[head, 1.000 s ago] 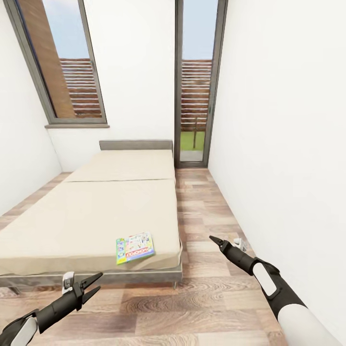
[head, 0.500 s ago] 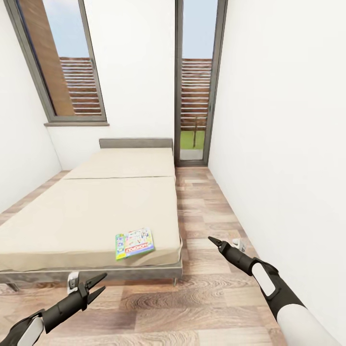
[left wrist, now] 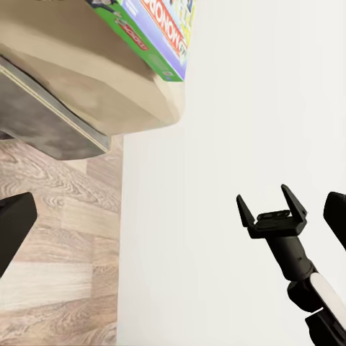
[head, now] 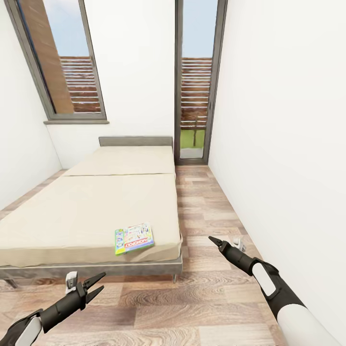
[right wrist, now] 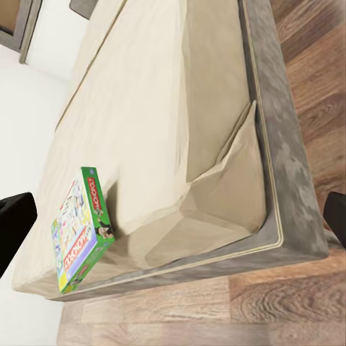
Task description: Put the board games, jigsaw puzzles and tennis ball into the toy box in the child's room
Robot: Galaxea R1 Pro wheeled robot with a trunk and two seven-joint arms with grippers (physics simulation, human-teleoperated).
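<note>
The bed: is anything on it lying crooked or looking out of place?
One board game lies flat near the foot corner of the bed, turned at a slant to the mattress edge. A mattress corner by it looks creased in the right wrist view. Nothing else stands out.

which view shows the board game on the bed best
The head view: the whole board game lies flat near the bed's foot corner, cover fully visible. The right wrist view shows all of it too, but at a steep slant. The left wrist view catches just one corner, cut off by the picture's edge.
</note>
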